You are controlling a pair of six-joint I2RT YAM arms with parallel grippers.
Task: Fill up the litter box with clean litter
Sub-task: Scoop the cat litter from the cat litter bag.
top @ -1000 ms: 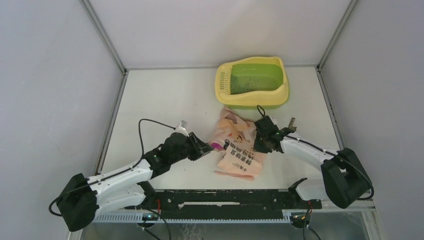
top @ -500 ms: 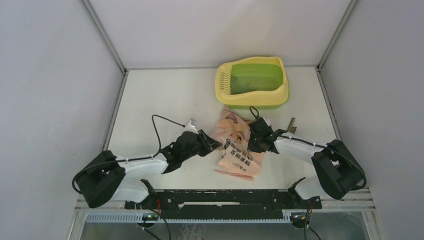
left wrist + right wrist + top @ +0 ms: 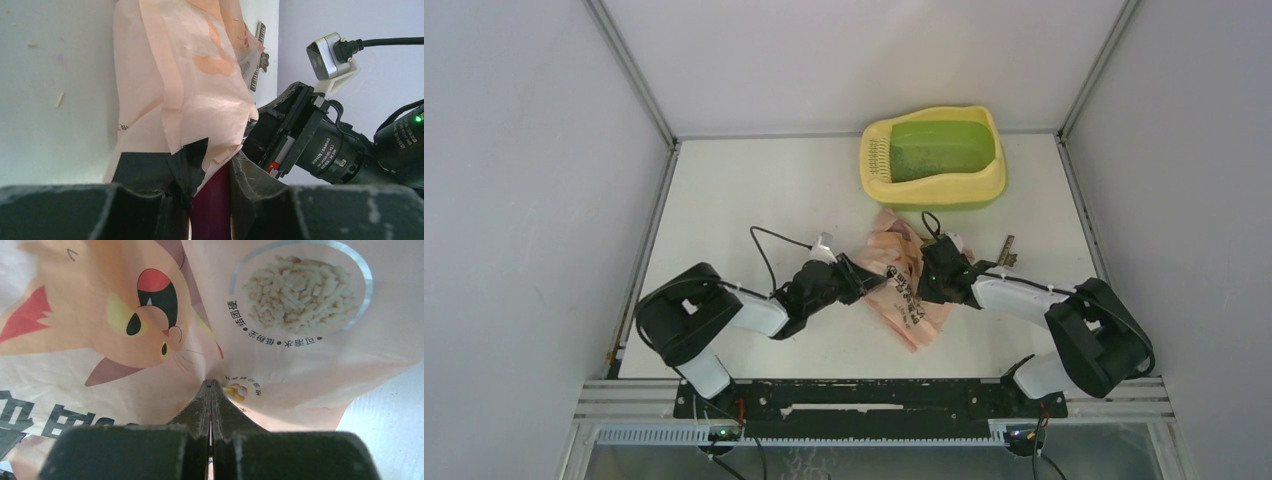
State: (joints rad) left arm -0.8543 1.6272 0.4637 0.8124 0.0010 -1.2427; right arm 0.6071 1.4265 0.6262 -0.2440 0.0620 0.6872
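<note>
The litter box (image 3: 879, 183), with a pale yellow rim and a green basin, stands at the back of the table, slightly turned. Dark litter specks (image 3: 922, 160) lie in its basin. The peach-pink printed bag (image 3: 906, 300) is bunched up between my two grippers, in front of the box. My left gripper (image 3: 865, 282) is at the bag's left edge; in the left wrist view the gripper (image 3: 212, 161) is shut on the magenta scoop (image 3: 210, 205), with a bag flap (image 3: 200, 90) over it. My right gripper (image 3: 929, 276) pinches a fold of the bag (image 3: 280, 340); its jaws (image 3: 210, 384) are pressed together.
A small dark metal piece (image 3: 1007, 247) lies on the table right of the bag, and shows past the bag in the left wrist view (image 3: 258, 45). Grey walls close in both sides and the back. The right arm's wrist (image 3: 320, 145) is close to the left gripper.
My left arm has reached further right, up to the bag. The bag has become more bunched. The litter box has shifted and turned slightly.
</note>
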